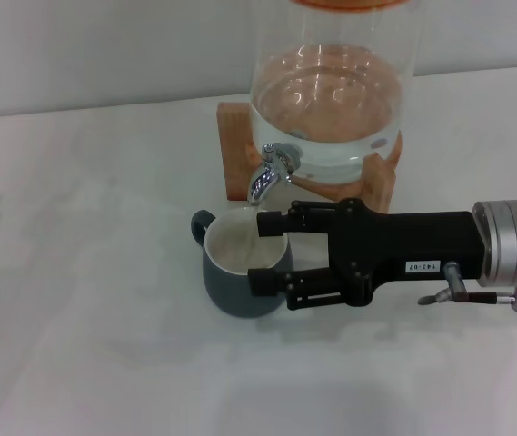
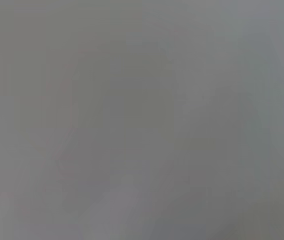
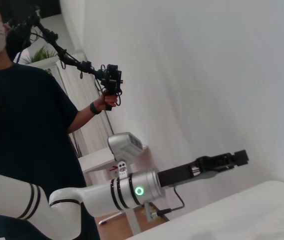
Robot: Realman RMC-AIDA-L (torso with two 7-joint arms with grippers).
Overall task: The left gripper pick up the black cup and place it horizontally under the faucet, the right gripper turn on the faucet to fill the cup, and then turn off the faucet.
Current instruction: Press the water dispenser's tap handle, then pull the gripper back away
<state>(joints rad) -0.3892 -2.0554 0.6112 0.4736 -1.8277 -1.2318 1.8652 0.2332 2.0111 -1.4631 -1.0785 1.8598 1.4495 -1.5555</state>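
Head view, black cup (image 1: 240, 272) upright, handle pointing left

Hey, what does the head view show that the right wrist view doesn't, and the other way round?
Only the head view: the black cup standing under the faucet of the glass water dispenser, with the right gripper open over the cup from the side.
Only the right wrist view: a masked person holding up a black handheld device beside a white wall. No cup or faucet shows there.
Both: a gripper on its silver wrist, and the white table.
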